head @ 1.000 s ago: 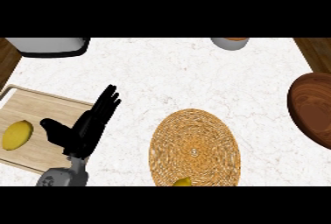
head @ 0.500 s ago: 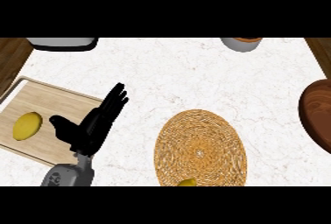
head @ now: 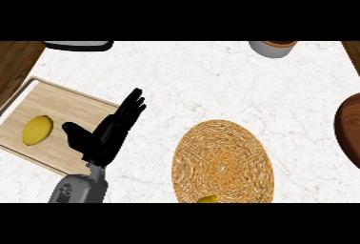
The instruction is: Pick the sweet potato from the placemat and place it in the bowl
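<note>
A round woven placemat (head: pixel 223 162) lies on the marble counter at lower centre. A small yellowish piece, probably the sweet potato (head: pixel 206 199), peeks in at the placemat's near edge, mostly cut off by the view's lower edge. The dark brown wooden bowl (head: pixel 350 128) shows partly at the right edge. My left hand (head: pixel 107 135) is open, fingers straight and pointing up-right, over the right edge of a cutting board, well left of the placemat. My right hand is out of view.
A light wooden cutting board (head: pixel 63 107) at the left carries a yellow lemon-like fruit (head: pixel 37 129). A grey cup (head: pixel 273 47) stands at the far right, a dark tray-like object (head: pixel 79 45) at the far left. Wooden table edges show at both upper corners.
The view has shifted, so everything has slid rightward in the picture; the bowl is now more cut off. The left hand keeps its open pose and place relative to the board.
</note>
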You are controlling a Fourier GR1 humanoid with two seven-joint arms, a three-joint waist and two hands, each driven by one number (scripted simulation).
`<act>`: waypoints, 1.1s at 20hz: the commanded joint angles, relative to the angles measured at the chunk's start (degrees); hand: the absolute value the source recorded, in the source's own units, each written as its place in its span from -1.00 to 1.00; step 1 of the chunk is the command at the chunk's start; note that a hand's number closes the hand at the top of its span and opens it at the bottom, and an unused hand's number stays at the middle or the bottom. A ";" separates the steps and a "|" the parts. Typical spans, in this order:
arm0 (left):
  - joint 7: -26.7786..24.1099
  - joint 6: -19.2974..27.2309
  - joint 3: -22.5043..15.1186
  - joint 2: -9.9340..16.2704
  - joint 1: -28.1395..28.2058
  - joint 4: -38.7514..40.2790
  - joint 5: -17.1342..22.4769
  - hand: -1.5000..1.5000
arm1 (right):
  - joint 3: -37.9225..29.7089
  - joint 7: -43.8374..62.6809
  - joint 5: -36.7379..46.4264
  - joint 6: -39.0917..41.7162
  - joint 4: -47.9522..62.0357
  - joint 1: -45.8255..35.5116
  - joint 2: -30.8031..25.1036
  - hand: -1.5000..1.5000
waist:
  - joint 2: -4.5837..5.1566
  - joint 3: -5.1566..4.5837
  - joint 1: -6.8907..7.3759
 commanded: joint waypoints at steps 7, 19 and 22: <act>-0.62 -0.05 0.64 0.30 1.18 -0.09 -0.60 0.00 | -1.28 -12.68 -1.75 8.01 29.25 -19.85 12.66 -1.00 | -0.27 0.09 -1.20; -3.30 -0.21 4.84 2.04 4.41 0.52 0.88 0.00 | -25.33 -33.89 -30.42 20.89 25.07 -13.18 15.60 -1.00 | -1.34 -0.04 -5.68; -1.19 1.64 4.78 1.15 3.19 -0.27 0.50 0.00 | -29.78 -37.46 -36.33 29.92 21.63 -6.05 12.80 -1.00 | -1.69 -0.08 -7.22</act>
